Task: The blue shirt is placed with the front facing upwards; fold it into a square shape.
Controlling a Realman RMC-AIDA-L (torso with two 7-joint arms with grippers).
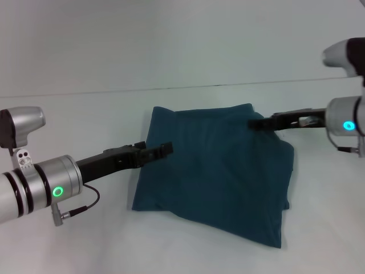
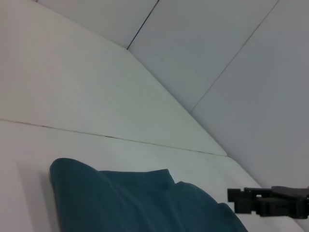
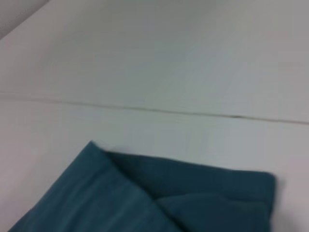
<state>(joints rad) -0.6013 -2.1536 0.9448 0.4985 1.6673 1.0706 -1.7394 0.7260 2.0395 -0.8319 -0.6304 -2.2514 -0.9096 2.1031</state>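
Nearest, on the white table (image 1: 68, 245), lies the blue shirt (image 1: 219, 177), folded near-square, plain side up, long axis running near-right to far-left, flanked by left gripper (image 1: 164, 149) at its left edge and right gripper (image 1: 256, 122) over its far-right corner, both open, how wide impossible to tell, probably positioned for squaring edges.

Silver cylindrical arms, glowing green and blue rings, black jaws, thin black cable.

Head cam looking down and forward over the white table (image 1: 68, 245), both arms in frame. Wrist cams sitting low, close, facing the far wall; all three sharing the blue shirt (image 1: 214, 171).
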